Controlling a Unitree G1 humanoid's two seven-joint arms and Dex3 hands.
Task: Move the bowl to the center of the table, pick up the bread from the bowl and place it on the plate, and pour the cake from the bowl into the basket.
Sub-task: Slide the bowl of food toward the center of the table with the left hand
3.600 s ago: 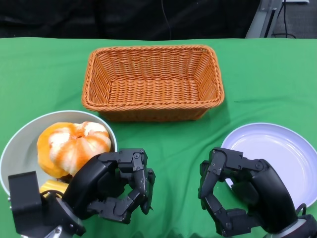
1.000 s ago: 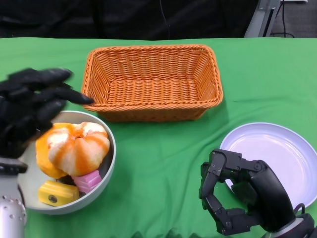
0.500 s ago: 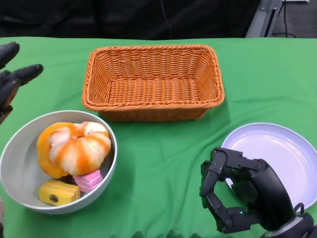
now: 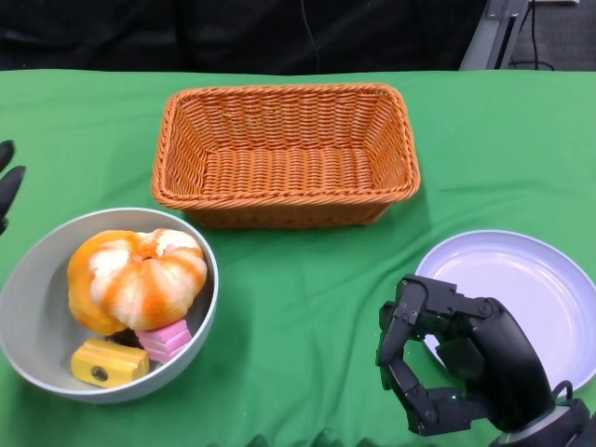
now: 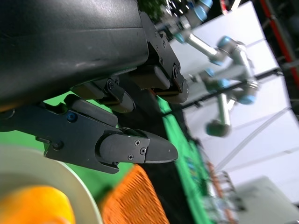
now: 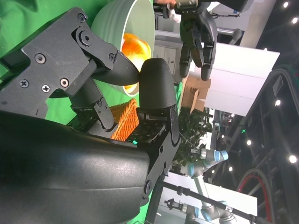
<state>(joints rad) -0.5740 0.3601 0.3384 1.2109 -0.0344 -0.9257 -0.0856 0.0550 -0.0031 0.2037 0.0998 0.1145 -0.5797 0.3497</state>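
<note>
Beside the empty, spread left hand [image 4: 7, 191], the grey bowl [image 4: 207, 312] holds bread [image 4: 137, 277] and cake pieces [image 4: 109, 361]. The right hand [image 4: 438, 368], curled on nothing, rests just beside the empty plate [image 4: 521, 289], with the empty wicker basket [image 4: 286, 154] beyond.

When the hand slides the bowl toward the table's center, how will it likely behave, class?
The bowl looks rigid and rounded underneath, so it may rock or drag on the green cloth. The big bread sits off-center, possibly tipping it slightly.

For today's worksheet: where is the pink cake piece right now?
In the head view, the pink cake lies in the bowl at lower left, under the bread, beside a yellow piece.
</note>
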